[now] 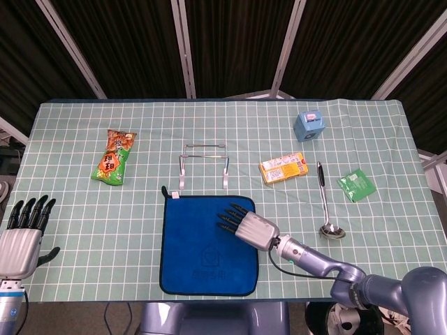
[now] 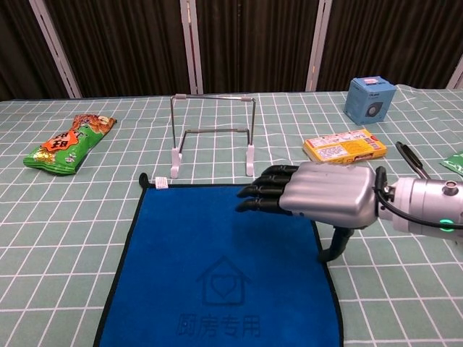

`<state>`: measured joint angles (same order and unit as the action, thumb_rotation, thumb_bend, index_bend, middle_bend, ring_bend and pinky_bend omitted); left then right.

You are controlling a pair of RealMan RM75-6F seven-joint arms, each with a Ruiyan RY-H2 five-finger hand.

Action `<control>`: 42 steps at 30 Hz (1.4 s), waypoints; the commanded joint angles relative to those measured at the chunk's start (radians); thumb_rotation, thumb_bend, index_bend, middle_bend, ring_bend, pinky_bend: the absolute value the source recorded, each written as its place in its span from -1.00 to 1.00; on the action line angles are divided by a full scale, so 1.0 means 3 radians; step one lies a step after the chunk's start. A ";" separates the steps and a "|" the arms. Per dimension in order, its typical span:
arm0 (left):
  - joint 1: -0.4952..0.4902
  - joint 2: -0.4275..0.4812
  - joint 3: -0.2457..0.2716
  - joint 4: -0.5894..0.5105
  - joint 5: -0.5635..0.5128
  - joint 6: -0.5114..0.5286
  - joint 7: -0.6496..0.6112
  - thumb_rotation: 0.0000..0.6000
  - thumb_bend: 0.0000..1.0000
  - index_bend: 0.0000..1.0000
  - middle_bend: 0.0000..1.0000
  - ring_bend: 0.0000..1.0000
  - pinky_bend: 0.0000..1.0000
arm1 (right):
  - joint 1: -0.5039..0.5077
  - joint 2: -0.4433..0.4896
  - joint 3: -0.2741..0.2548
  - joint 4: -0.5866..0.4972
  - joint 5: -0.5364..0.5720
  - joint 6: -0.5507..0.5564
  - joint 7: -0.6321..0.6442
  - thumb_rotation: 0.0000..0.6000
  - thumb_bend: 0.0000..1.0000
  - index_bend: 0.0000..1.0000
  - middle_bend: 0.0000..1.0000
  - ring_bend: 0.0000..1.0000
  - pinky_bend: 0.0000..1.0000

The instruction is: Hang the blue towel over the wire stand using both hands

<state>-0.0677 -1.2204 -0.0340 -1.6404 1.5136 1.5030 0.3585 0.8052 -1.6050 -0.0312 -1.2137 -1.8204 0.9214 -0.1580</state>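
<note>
My towel [image 1: 207, 243] lies flat on the desk [image 1: 84, 209] just in front of the stand [image 1: 203, 165], nothing hung yet. My right robot hand [image 1: 248, 225] hovers open-fingered over its far right corner; left robot hand [image 1: 23, 237] waits open, well left.

Lab test booth: black curtain walls [image 1: 230, 49] on metal frame, checked tablecloth [image 1: 84, 209], scattered props.

Long table w/ pale green, white-gridded cloth [image 1: 84, 251] fills the room's middle. Far side: black ribbed wall panels [image 1: 237, 42] split by slanted grey metal struts [image 1: 184, 45]. Even light, soft shadows.
</note>
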 commanded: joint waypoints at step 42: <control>-0.0021 -0.0020 0.0025 0.0006 -0.0025 -0.0005 0.0030 1.00 -1.00 -1.00 -1.00 -1.00 -1.00 | 0.0102 -0.0169 -0.0127 0.0157 0.0051 0.0162 0.0148 1.00 -0.50 -1.00 -1.00 -1.00 -1.00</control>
<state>-0.0741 -1.2262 -0.0267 -1.6385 1.5061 1.5016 0.3675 0.8352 -1.6535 -0.0710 -1.1683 -1.8071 0.9681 -0.1154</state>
